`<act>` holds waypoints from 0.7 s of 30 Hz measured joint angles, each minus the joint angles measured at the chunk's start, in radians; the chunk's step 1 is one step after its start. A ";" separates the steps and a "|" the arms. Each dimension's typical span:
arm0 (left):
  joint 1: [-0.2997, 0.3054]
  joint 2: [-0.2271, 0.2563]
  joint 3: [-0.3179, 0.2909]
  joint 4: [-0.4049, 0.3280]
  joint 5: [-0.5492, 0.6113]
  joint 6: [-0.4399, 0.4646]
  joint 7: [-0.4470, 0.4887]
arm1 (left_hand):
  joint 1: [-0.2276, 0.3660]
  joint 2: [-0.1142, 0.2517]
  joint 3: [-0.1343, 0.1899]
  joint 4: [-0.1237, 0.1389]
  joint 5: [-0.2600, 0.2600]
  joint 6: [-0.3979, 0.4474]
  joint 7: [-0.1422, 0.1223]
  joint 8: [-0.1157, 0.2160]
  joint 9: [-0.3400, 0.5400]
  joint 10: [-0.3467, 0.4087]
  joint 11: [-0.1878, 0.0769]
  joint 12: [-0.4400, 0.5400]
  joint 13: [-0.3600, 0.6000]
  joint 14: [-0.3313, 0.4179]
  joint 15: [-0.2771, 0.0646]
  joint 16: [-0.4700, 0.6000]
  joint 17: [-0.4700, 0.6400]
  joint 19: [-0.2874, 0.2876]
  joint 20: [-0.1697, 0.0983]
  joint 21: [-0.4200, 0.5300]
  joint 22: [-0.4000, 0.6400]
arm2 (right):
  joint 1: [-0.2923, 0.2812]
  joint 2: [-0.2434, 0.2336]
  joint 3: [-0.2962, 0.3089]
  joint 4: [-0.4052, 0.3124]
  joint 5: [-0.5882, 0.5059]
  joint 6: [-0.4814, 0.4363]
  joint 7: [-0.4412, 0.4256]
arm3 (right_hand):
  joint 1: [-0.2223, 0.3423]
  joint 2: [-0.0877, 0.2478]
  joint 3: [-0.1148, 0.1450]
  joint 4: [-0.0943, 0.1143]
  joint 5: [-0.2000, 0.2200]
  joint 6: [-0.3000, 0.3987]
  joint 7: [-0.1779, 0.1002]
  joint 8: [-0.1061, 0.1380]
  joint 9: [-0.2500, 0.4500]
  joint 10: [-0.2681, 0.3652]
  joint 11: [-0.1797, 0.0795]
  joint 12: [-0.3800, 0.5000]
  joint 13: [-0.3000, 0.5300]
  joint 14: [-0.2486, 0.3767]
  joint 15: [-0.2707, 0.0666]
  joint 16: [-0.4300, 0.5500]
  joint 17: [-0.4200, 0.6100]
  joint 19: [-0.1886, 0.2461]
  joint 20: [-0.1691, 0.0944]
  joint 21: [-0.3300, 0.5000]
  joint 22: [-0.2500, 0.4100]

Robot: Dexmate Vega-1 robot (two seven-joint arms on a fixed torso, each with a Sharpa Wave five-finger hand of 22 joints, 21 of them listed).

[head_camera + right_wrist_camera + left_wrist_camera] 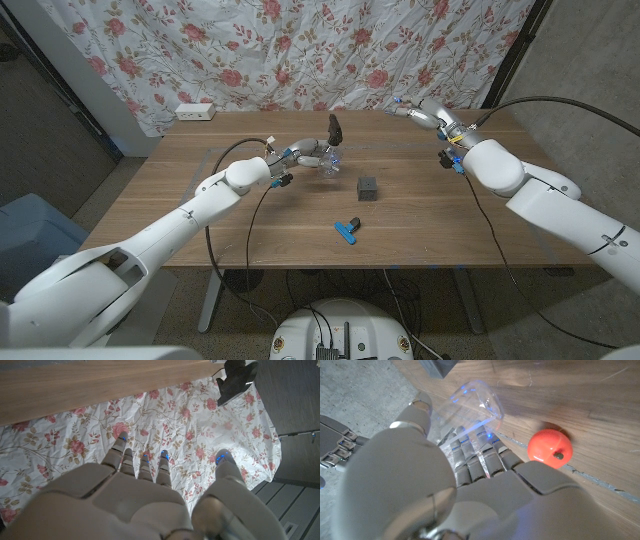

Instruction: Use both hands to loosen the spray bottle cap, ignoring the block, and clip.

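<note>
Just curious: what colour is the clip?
Blue with a black part; the clip shows best in the head view.

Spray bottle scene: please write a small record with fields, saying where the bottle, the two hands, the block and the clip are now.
spray bottle: clear body with black spray head, standing at the table's middle, far half
left hand: fingers around the bottle's clear body
right hand: raised near the table's far right edge, apart from the bottle, fingers spread, holding nothing
block: dark cube to the right of the bottle, untouched
clip: blue and black, nearer the front edge, untouched
table: wooden
backdrop: floral cloth behind the table
</note>
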 measured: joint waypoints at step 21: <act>0.005 0.013 0.010 -0.065 0.060 0.059 0.042 | 0.000 0.000 -0.004 -0.004 0.000 0.000 0.000 0.008 -0.008 0.000 0.000 0.000 0.009 0.000 0.000 -0.007 -0.009 0.000 0.000 0.000 0.000 | 0.107 -0.036 -0.073 -0.063 -0.083 -0.093 0.131 | -0.010 -0.009 -0.007 0.015 0.000 0.025 0.025 0.000 0.007 -0.052 0.009 -0.008 0.000 -0.020 0.005 0.000 0.000 -0.026 0.010 0.000 0.000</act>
